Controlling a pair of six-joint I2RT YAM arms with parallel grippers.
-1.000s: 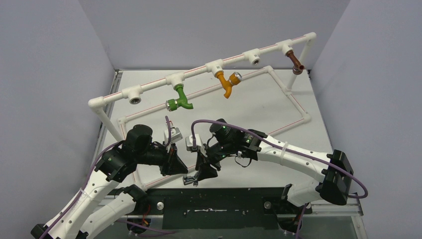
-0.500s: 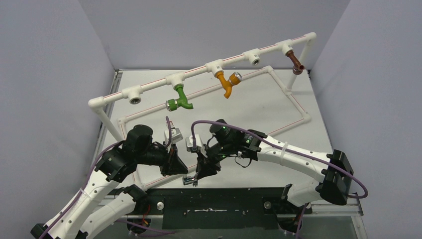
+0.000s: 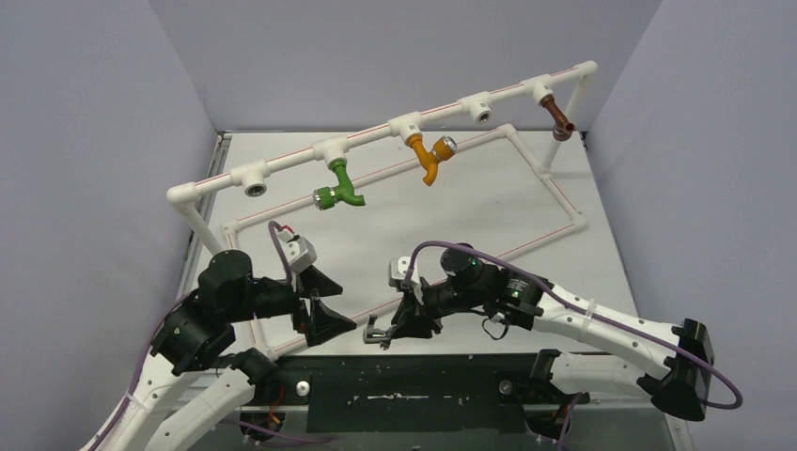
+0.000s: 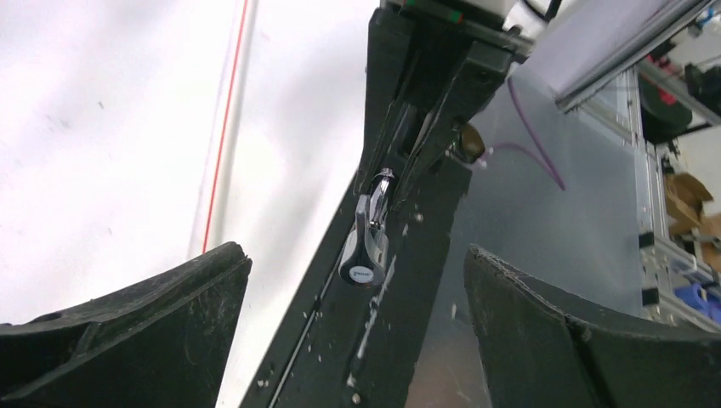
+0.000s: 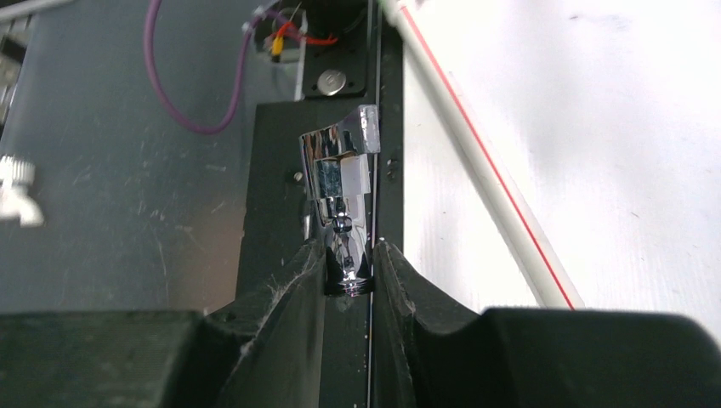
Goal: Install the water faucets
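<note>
The right gripper [image 5: 349, 260] pinches the tap [image 5: 338, 161]; the left gripper [image 3: 345, 306], jaws spread wide, sits just left of it.

No text, label or number can be read.

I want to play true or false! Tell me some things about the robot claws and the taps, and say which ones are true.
1. The right gripper is pinching the chrome tap. True.
2. The left gripper is shut tight. False: its fingers stand wide apart and hold nothing.
3. A green tap, an orange tap and a brown tap hang from the white pipe. True.
4. Every socket on the pipe has a tap. False: two sockets are bare.
5. The chrome tap is on the pipe. False: it is low by the table's near edge.
</note>
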